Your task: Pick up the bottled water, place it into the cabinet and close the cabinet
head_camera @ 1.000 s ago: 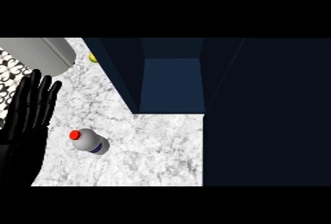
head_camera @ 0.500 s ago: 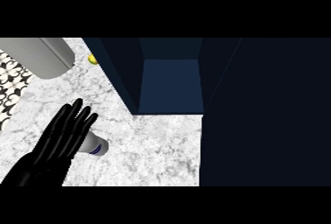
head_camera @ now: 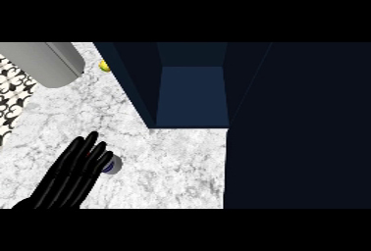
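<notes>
Marble counter (head_camera: 174,162) ran pale and veined under the head view, with the dark blue cabinet (head_camera: 192,95) standing open at its far side, its inner floor bare and lit a lighter blue. The left hand (head_camera: 72,174) lay over the bottled water (head_camera: 110,164), fingers straight and close together, pointing up and slightly right. Only a sliver of the bottle showed at the fingertips: a white body with a blue band, resting on the counter well short of the cabinet's opening. Whether the fingers touched the bottle could not be told. A grey cylindrical object (head_camera: 47,61) sat at the upper left, a small yellow item (head_camera: 104,65) just beside the cabinet's left wall, and a black-and-white patterned surface (head_camera: 13,95) along the left edge.
</notes>
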Robot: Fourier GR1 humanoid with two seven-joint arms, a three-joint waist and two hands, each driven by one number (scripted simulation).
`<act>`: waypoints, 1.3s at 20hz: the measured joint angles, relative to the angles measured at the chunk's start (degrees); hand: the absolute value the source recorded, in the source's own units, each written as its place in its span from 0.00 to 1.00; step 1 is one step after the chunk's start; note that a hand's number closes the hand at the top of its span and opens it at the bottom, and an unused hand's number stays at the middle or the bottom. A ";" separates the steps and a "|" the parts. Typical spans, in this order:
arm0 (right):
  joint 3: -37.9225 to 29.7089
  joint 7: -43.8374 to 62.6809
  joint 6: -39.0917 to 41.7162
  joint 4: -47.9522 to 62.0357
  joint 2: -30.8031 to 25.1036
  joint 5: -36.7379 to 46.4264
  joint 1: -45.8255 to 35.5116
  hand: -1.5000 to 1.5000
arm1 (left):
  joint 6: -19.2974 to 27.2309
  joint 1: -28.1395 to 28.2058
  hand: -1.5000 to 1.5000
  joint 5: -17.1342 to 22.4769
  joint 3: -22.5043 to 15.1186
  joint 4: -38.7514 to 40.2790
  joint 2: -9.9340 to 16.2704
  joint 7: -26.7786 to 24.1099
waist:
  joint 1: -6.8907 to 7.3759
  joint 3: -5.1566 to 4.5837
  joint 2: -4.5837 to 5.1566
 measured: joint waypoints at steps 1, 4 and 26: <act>0.43 0.04 0.36 -0.05 0.13 -0.06 0.58 0.00 | 0.28 0.06 0.00 -0.14 -0.50 -0.09 -0.08 0.35 | -0.02 0.00 -0.02; -0.39 -0.07 0.89 -0.10 0.16 -0.33 1.07 0.00 | 1.12 1.33 0.00 -0.74 -2.25 -0.54 -0.20 1.19 | 0.08 0.01 -0.09; -2.77 -3.03 5.30 -0.50 0.35 -2.40 7.34 0.00 | 6.36 5.49 0.00 -7.15 -2.00 -4.15 1.35 1.96 | -0.13 -0.06 -0.30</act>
